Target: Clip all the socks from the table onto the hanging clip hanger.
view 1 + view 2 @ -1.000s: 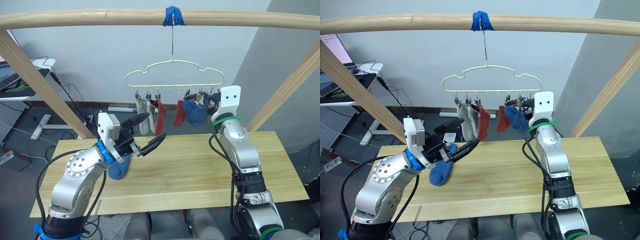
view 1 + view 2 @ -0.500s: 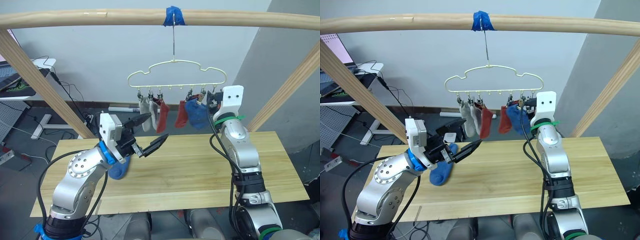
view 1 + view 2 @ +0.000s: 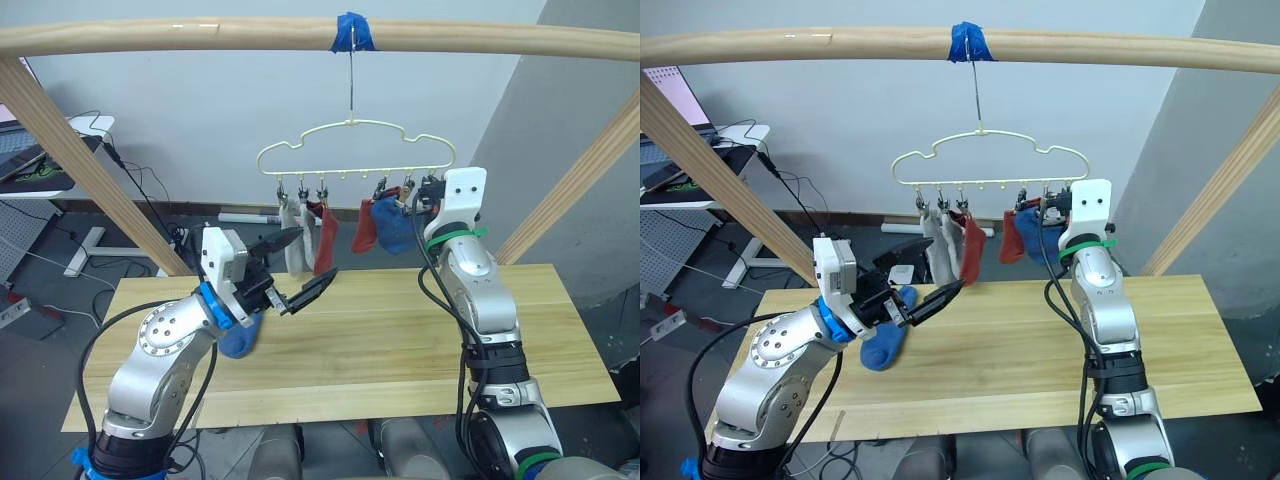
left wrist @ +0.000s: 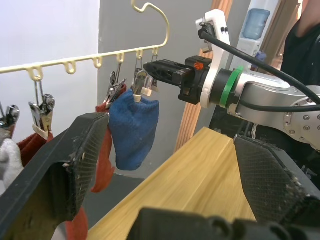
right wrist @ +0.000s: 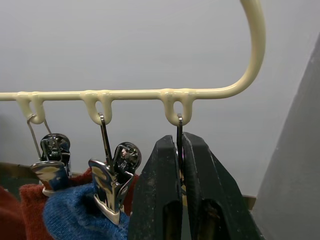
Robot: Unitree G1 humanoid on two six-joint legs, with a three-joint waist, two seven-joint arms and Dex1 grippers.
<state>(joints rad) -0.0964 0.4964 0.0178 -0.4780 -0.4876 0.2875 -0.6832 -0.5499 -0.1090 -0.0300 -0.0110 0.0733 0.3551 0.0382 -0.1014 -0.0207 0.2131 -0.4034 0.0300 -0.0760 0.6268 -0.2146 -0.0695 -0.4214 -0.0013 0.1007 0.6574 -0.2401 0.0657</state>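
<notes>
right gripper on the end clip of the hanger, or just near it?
Touching. In the right wrist view the right gripper is shut on the end clip, whose wire runs down between the two fingers. The left wrist view shows the same pinch at the clip hanger.

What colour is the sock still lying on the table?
Blue. The sock lies on the table beneath the left arm, clearest in the right eye view.

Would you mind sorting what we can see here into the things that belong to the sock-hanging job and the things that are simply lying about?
Job:
- clip hanger
- hung socks
- blue sock on the table
- left gripper, open
- right gripper, shut on the end clip

Lying about:
- wooden frame poles
- floor cables
- side desk
</notes>
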